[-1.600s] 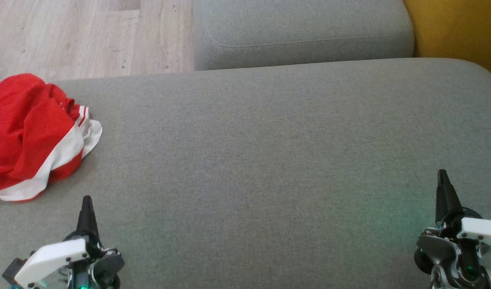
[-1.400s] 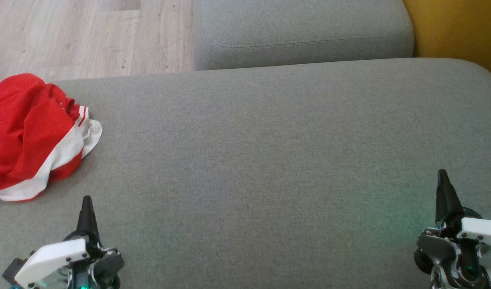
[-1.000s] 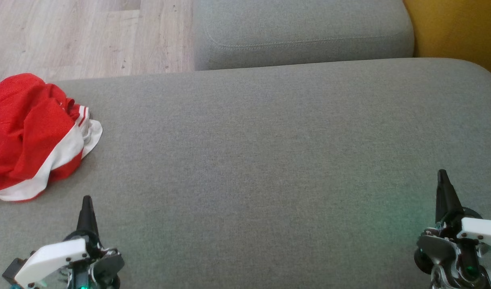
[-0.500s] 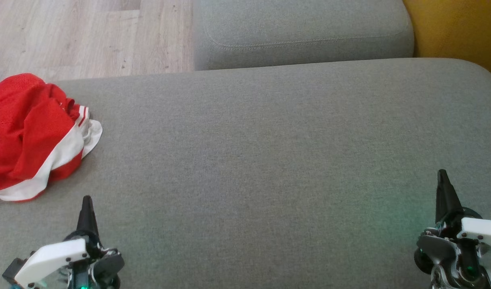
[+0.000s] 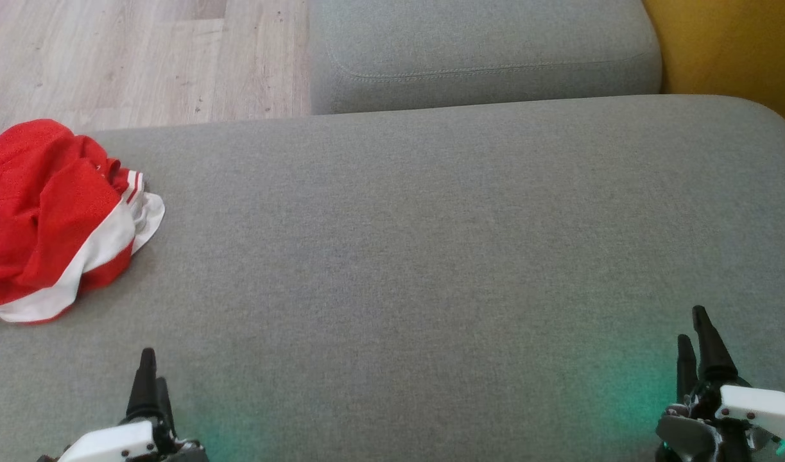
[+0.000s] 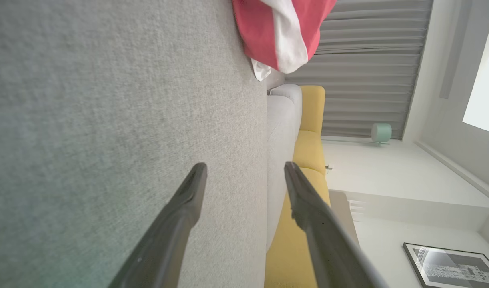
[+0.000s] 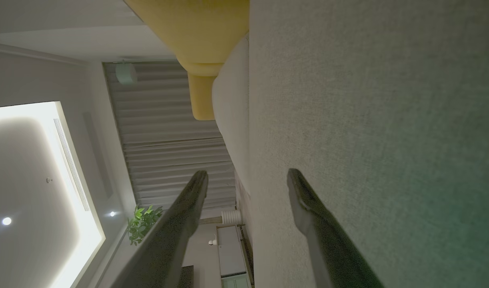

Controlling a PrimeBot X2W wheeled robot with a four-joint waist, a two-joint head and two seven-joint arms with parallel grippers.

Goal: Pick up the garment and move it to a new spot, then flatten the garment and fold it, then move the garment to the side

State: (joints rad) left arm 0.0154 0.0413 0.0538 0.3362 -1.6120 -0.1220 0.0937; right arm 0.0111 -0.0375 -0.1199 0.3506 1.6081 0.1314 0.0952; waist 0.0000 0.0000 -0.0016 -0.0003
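The left pincer [image 6: 244, 170] and right pincer [image 7: 247, 174], shut a second ago, are now seen spread wide and empty over the cushion [image 5: 431, 256], while the garment [image 5: 45, 212] is left crumpled at its left end, so the pick-up is judged about to be begun.

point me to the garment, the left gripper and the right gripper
garment [image 5: 45, 205], head view, on its red middle
left gripper [image 6: 245, 168], left wrist view, midway between its fingertips
right gripper [image 7: 247, 173], right wrist view, midway between its fingertips
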